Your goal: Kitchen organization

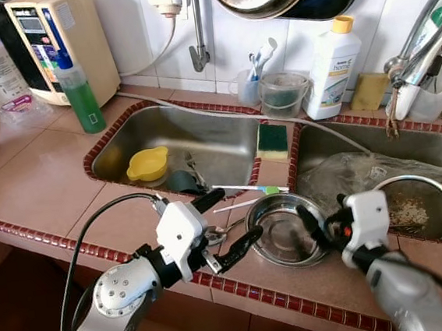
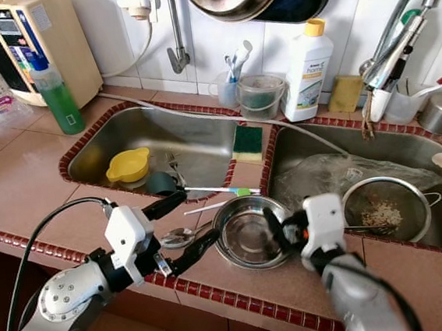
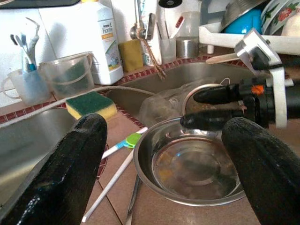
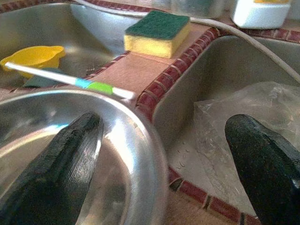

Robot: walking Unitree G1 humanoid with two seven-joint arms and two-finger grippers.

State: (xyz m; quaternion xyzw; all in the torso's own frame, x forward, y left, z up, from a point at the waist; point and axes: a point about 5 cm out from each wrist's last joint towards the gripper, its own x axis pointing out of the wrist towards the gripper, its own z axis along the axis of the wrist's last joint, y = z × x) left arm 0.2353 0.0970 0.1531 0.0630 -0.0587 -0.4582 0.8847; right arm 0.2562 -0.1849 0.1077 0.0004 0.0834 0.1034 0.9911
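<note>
Your right gripper [image 1: 320,222] sat at the right rim of the steel bowl [image 1: 279,236] with its fingers spread wide, one finger over the inside and the other outside above the right sink [image 1: 438,144]; it held nothing yet. Your left gripper [image 1: 228,226] hovered just left of the bowl, fingers also wide apart and empty. The bowl stood on the tiled table [image 1: 42,183], on the strip between the two sinks and near the front edge. From here I judged the main risk was the thin, slick rim: a shallow pinch could let the bowl slip and tip into the right sink, onto the clear plastic bag [image 1: 347,173] and the strainer [image 1: 417,208] beside it. A push from the left gripper could also slide the bowl towards that sink. Close by lay a toothbrush [image 1: 247,189] and a spoon [image 2: 177,236], touching or nearly touching the bowl's left side, so they could be dragged along. A sponge [image 1: 271,140] rested further back on the divider, a yellow bowl [image 1: 147,164] lay in the left sink [image 1: 218,138], and a white bottle [image 1: 331,69] stood against the wall.
</note>
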